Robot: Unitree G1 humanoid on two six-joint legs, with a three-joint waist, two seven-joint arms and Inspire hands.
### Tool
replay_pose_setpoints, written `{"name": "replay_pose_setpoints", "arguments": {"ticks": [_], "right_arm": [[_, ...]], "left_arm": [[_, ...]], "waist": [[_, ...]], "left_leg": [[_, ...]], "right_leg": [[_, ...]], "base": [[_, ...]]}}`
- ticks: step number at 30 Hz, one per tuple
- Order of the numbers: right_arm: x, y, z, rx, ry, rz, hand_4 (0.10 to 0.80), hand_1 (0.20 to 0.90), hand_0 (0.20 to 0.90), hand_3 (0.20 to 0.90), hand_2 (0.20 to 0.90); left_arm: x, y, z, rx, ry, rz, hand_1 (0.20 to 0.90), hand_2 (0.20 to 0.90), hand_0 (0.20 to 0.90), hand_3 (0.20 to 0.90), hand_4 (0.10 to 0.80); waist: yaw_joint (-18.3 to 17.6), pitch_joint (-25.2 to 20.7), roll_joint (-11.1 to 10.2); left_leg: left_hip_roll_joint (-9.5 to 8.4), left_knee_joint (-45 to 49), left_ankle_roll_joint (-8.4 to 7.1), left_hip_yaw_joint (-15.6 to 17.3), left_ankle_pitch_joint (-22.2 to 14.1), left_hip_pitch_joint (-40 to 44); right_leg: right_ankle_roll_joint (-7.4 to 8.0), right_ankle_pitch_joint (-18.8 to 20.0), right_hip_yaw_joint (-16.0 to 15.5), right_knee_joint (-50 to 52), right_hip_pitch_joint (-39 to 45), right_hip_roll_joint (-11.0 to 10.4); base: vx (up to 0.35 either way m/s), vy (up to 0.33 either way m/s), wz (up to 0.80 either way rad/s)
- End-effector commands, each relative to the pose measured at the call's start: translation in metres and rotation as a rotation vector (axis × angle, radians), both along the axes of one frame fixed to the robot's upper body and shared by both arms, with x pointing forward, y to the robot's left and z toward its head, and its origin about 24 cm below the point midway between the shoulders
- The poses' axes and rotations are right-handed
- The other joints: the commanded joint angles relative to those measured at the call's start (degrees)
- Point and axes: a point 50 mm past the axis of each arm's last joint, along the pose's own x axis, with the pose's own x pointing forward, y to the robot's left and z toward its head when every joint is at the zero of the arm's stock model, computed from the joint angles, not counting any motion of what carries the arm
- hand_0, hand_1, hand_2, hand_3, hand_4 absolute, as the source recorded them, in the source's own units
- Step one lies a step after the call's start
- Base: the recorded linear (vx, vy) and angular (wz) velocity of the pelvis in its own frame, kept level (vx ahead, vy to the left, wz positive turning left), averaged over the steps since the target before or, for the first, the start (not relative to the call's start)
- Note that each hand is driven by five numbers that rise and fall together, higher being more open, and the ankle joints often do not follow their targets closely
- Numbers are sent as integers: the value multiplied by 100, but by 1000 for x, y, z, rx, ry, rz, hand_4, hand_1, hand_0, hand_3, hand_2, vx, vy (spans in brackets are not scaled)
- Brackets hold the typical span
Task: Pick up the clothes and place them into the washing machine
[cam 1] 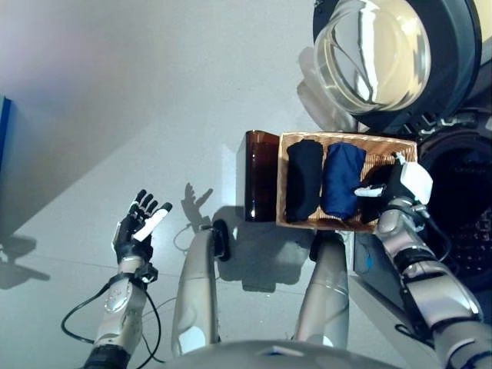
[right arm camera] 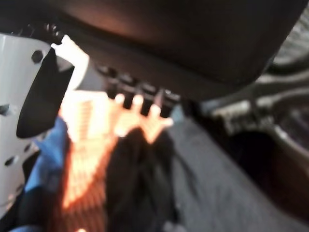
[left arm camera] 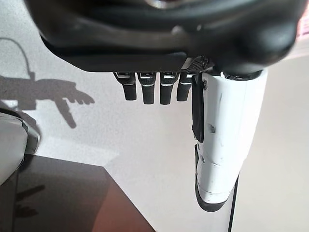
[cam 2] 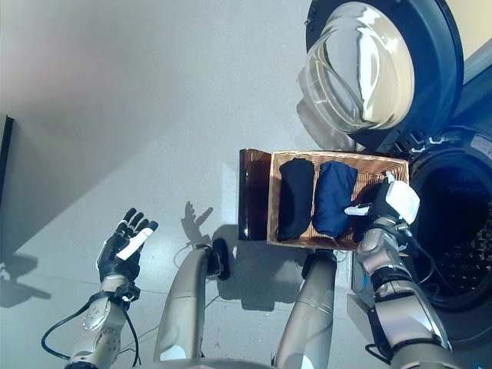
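Left eye view: the washing machine fills the 1 to 3 o'clock side of the scene, its dark drum opening facing the robot at 3 o'clock. Its round door with the glass bowl stands swung open at 1 o'clock, above the basket.

The grey floor takes up the rest, from 7 through 12 o'clock.

Just left of the drum opening sits a woven wicker basket, near the centre. A dark brown translucent box stands against the basket's 9 o'clock side, touching it.

Inside the basket lie the clothes in folded rolls side by side: a black garment toward 9 o'clock, a blue garment beside it in the middle, and another dark garment at the 3 o'clock end, under the right hand.

The right hand hangs over the basket's 3 o'clock end; in the right wrist view its fingers point down above the dark cloth and its white thumb stands apart, nothing gripped.

The left hand is at 8 o'clock, well apart from the basket, over bare floor, fingers spread straight and empty.
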Motion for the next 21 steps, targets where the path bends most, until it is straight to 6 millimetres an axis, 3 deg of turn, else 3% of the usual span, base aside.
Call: {"name": "replay_pose_setpoints", "arguments": {"ticks": [1, 12, 21], "right_arm": [[-5, -24, 15, -149, 23, -31, 800, 900, 900, 900, 900], [-33, -48, -6, -324, 320, -86, 800, 900, 900, 900, 900], [-44, -73, 7, -478, 438, -85, 800, 900, 900, 900, 900]], "left_arm": [[-3, 26, 28, 112, -124, 35, 900, 900, 900, 900, 800], [-4, 27, 29, 114, -127, 12, 900, 900, 900, 900, 800], [-6, 27, 28, 124, -114, -18, 900, 900, 900, 900, 800]], "waist": [[103, -309, -34], [202, -316, 42], [208, -311, 13]], "left_leg": [[321, -722, -773, -602, 750, 139], [291, -637, -766, -641, 762, 73], [295, -754, -787, -652, 823, 99]], "right_leg": [[-192, 525, 186, -408, 181, -168], [-188, 469, 156, -267, 131, -185], [-182, 498, 180, -306, 109, -184]], "base": [[0, 0, 0], [0, -1, 1], [0, 0, 0]]}}
